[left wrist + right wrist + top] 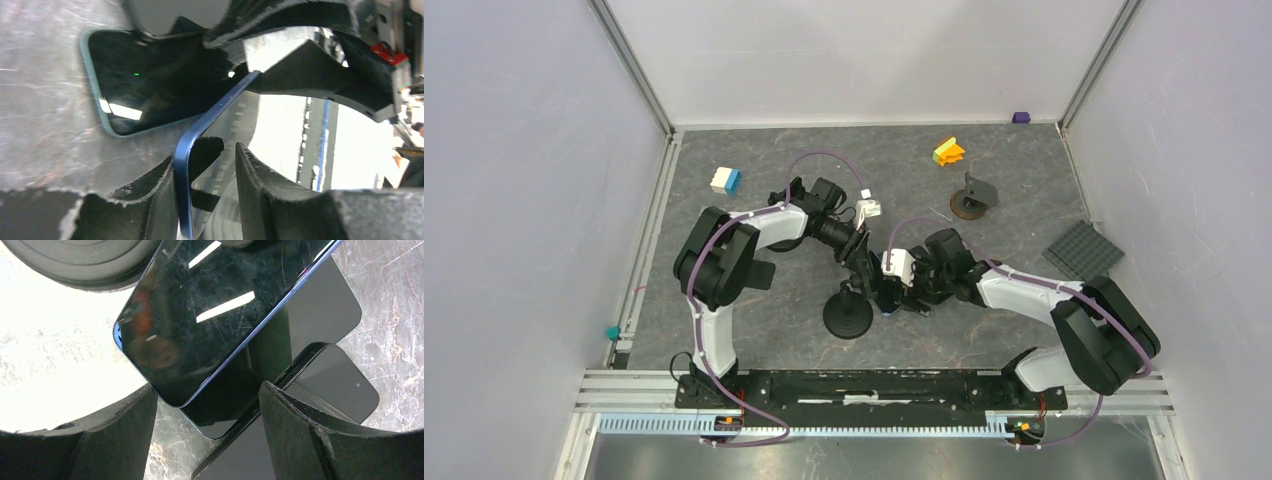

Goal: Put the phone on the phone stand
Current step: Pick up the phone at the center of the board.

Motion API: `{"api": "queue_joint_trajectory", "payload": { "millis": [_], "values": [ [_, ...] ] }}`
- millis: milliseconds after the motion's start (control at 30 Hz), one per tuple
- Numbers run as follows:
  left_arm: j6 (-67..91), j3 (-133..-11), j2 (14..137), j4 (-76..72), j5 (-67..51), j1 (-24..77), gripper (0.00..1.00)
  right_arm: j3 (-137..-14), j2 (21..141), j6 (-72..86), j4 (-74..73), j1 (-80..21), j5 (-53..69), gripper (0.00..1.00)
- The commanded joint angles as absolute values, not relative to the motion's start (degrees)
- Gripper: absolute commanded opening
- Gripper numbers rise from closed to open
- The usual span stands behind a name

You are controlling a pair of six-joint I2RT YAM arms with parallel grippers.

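Phone (210, 315), upper end beyond the frame edge; phone stand (848, 318), top perhaps under the left jaws.

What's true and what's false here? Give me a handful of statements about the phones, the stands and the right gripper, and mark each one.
1. The near stand and the far stand both sit on the table. True.
2. The blue phone already rests on the near stand. False: it is tilted in the air beside that stand's base.
3. A second phone lies flat on the table. True.
4. The right gripper is clamped shut. False: its fingers stand wide apart.
5. The yellow block lies against the left wall. False: it is at the back right, near the far stand.
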State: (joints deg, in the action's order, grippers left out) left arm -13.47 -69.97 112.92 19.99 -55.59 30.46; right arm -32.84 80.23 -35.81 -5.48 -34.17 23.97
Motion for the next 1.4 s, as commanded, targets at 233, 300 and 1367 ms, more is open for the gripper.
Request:
{"api": "queue_joint_trajectory", "payload": {
  "millis": [233, 300, 1367],
  "values": [
    [-11.0, -71.1, 111.4, 26.2, -64.5, 32.7, 0.14, -32.3, 82.1, -34.9, -1.4, -33.0, 18.0, 0.78],
    [-11.1, -72.0, 111.2, 27.1, -64.5, 32.7, 0.02, -32.4, 81.3, -34.6, -1.8, -33.0, 18.0, 0.81],
    [23.1, -69.0, 93.3, 1.7, -47.4, 35.6, 0.02, -44.7, 68.3, -25.3, -6.7, -33.9, 19.4, 0.98]
  ]
}}
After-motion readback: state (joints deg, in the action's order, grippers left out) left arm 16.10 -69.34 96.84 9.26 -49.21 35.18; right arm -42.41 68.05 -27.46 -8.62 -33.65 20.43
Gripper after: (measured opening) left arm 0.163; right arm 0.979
